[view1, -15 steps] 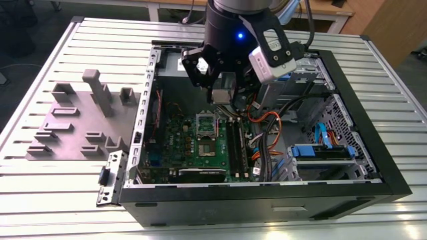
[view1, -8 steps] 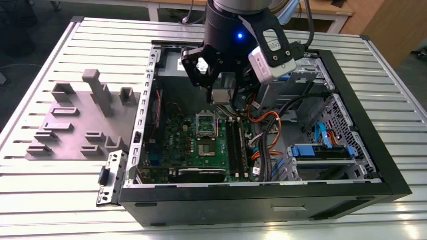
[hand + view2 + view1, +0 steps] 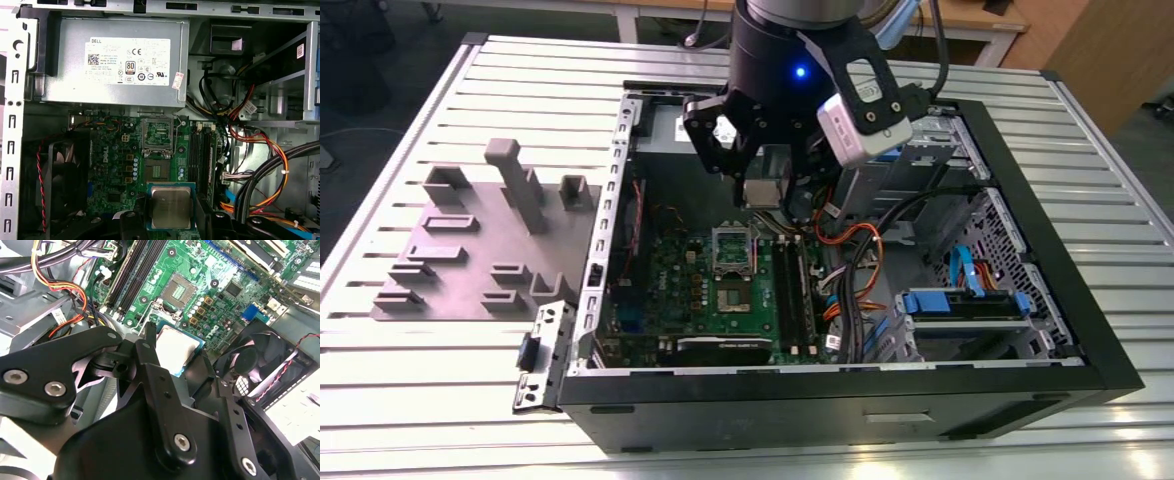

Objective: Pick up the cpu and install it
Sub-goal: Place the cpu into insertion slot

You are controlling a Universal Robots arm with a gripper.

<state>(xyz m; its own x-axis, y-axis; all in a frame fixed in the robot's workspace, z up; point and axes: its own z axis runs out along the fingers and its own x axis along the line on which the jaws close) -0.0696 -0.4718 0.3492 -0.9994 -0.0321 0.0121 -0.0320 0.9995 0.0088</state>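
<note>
The cpu (image 3: 171, 206) is being pinched by its edges in the gripper (image 3: 173, 222), hanging flat above the motherboard (image 3: 110, 165), near the open socket (image 3: 158, 169). By judgement, the chip is best being kept level, corners squared to the socket, grip force light.

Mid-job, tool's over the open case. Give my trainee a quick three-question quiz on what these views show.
1. True or false: the small square silver-topped cpu already sits in the open rectangular socket.
2. What does the black tool grip? A) an orange cable B) the cpu C) the black fan
3. Fill in: in the exterior view, the grey plastic fixture plate lies outside the black computer case, on that view's ____.
Key: 1 false, the tool holds it above the socket; 2 B; 3 left.
</note>
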